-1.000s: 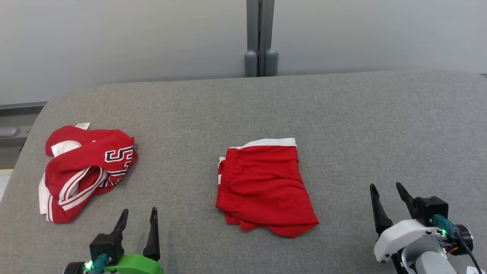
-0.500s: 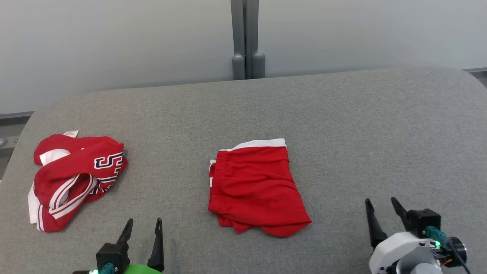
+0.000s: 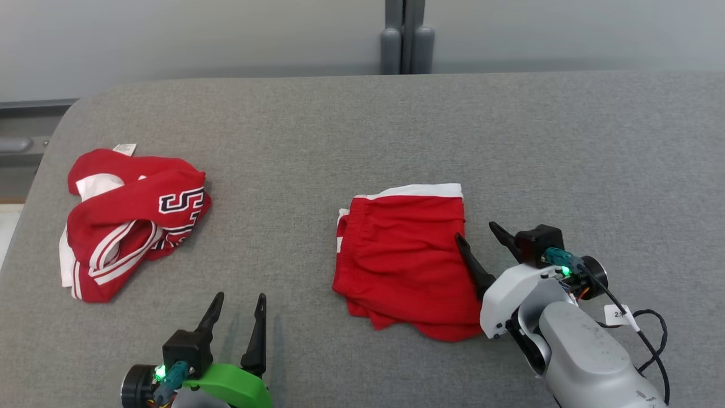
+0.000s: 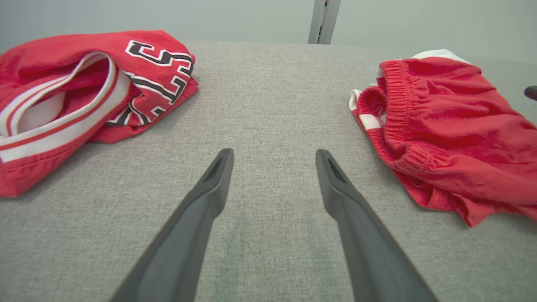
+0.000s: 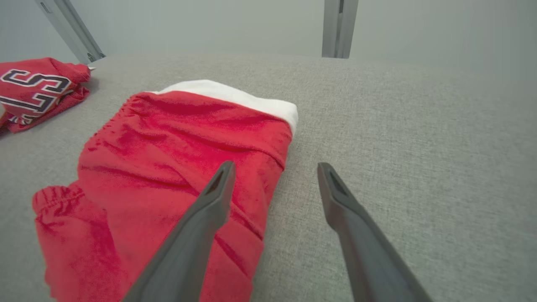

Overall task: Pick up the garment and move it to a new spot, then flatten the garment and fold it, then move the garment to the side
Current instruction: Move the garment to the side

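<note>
**A:** In the head view, where is the garment?

**B:** The folded red cloth shorts with a white band (image 3: 405,255) lie mid-way across the grey felt-covered table (image 3: 340,130). They are well apart from the crumpled red jersey with striped trim (image 3: 133,221) at the left. The right tool (image 3: 474,231) is at the shorts' right edge, fingers apart and holding nothing. The left tool (image 3: 241,295) sits low near the front, also parted and empty.

**A:** And the left wrist view?

**B:** The left tool (image 4: 275,152) points at bare table between the two garments. The jersey (image 4: 84,92) is to one side and the shorts (image 4: 444,121) to the other, and it touches neither. The shorts' gathered elastic edge faces it, with several plies stacked at the near hem.

**A:** How will they handle?

**B:** Light, soft and limp, I'd judge. If only the top ply is pinched, the fold will likely slide open.

**A:** And the right wrist view?

**B:** The right tool (image 5: 275,164) straddles the shorts' (image 5: 180,147) right edge. One finger is over red cloth and the other over bare table. I cannot tell whether either touches.

**A:** Where should it take hold?

**B:** On that thick folded edge, I think, going low enough to catch every layer.
</note>
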